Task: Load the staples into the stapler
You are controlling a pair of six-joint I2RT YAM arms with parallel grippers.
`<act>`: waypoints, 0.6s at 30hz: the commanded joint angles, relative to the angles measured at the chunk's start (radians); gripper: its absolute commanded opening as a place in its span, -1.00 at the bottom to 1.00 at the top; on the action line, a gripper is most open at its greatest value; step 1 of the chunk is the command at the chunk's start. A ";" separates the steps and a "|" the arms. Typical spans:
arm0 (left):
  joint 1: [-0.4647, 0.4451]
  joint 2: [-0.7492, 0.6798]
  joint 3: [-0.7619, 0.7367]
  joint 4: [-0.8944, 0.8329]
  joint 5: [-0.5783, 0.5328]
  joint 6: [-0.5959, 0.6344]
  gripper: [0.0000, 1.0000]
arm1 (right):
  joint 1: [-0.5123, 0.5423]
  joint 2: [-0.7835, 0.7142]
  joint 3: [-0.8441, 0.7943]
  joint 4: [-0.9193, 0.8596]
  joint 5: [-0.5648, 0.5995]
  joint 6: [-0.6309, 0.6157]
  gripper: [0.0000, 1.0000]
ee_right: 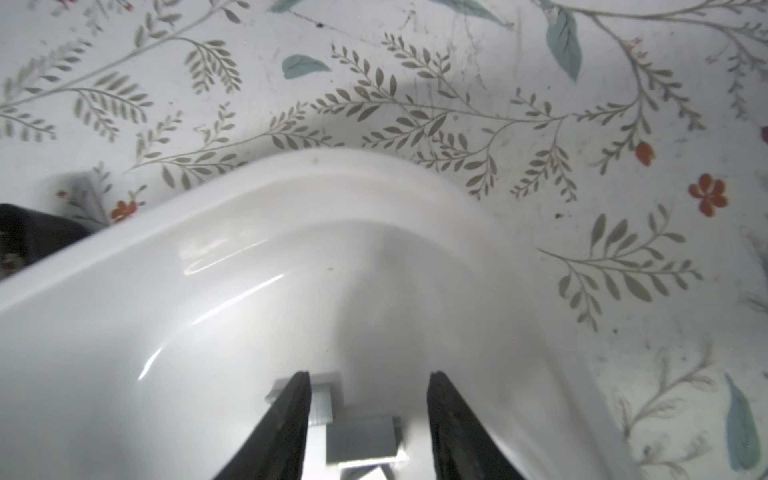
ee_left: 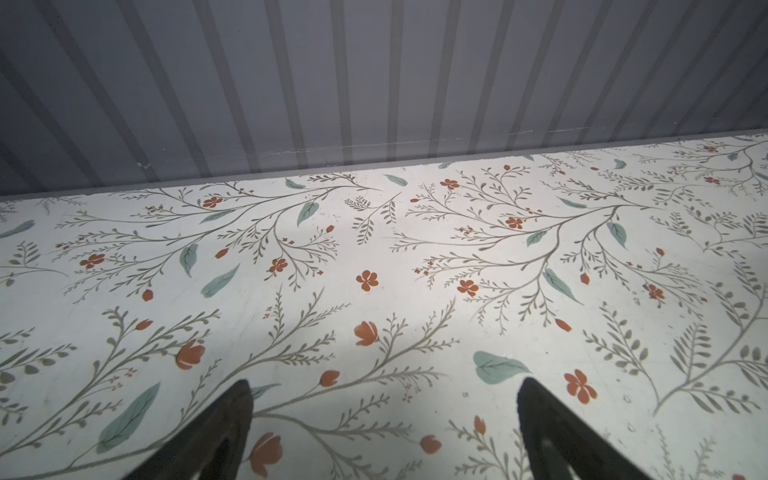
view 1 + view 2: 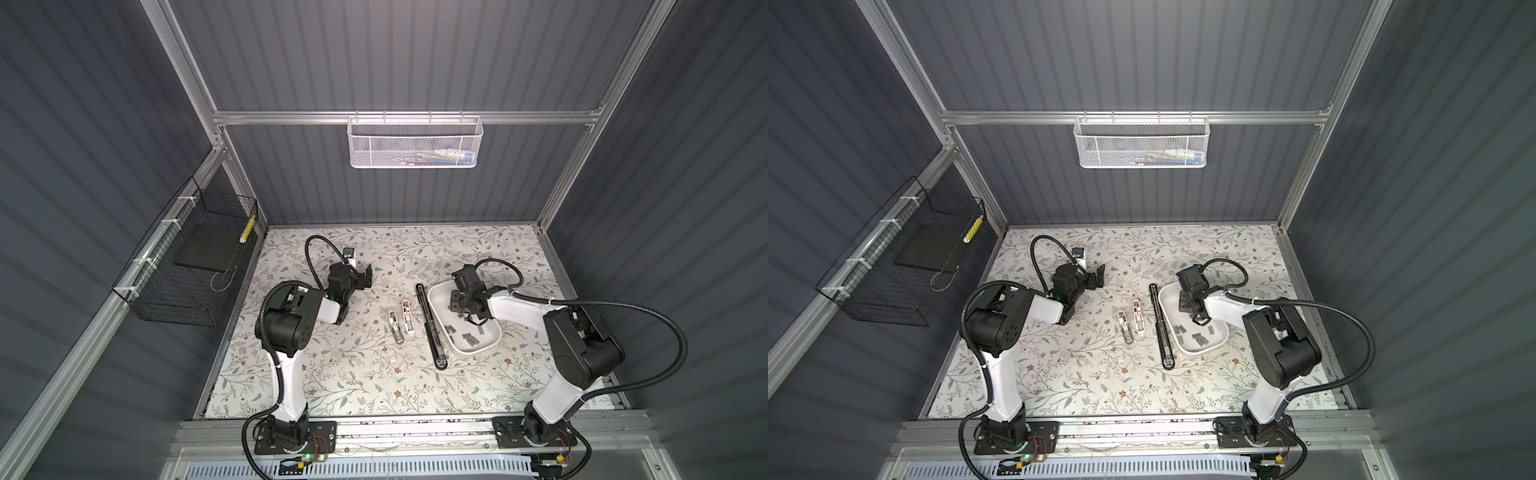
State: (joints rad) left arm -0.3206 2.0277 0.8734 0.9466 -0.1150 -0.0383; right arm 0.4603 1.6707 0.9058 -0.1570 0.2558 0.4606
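The black stapler (image 3: 430, 328) (image 3: 1162, 328) lies opened out flat and long on the flowered table, just left of a white tray (image 3: 473, 352) (image 3: 1200, 352). Several grey staples (image 3: 469, 338) (image 3: 1200, 338) lie loose in the tray. My right gripper (image 3: 455, 305) (image 3: 1185, 307) (image 1: 368, 374) reaches down into the tray's far end. Its jaws stand apart around a grey staple strip (image 1: 361, 438), and a gap shows beside one finger. My left gripper (image 3: 365, 277) (image 3: 1096, 277) (image 2: 385, 381) hangs open over bare table at the back left, with nothing between its fingers.
Two small white-and-metal devices (image 3: 397, 328) (image 3: 407, 318) lie left of the stapler. A white mesh basket (image 3: 415, 141) hangs on the back wall. A black wire basket (image 3: 187, 266) is fixed to the left wall.
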 commanded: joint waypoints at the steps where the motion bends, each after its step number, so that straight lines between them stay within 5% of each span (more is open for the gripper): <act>1: 0.000 -0.006 -0.013 0.044 -0.005 -0.011 0.99 | 0.013 -0.069 -0.043 0.035 -0.013 -0.019 -0.16; 3: 0.000 -0.007 -0.016 0.046 -0.002 -0.011 0.98 | 0.028 -0.104 -0.073 0.042 -0.019 -0.021 -0.52; 8: 0.001 -0.006 -0.025 0.065 0.003 -0.011 0.99 | 0.080 -0.088 -0.078 0.018 -0.056 -0.040 -0.89; 18: 0.000 -0.009 -0.037 0.084 0.008 -0.012 0.99 | 0.094 0.070 0.001 -0.017 -0.054 0.003 -0.96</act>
State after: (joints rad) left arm -0.3206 2.0277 0.8555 0.9894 -0.1139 -0.0387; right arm 0.5579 1.7065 0.8692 -0.1413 0.1905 0.4458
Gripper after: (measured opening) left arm 0.992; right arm 0.045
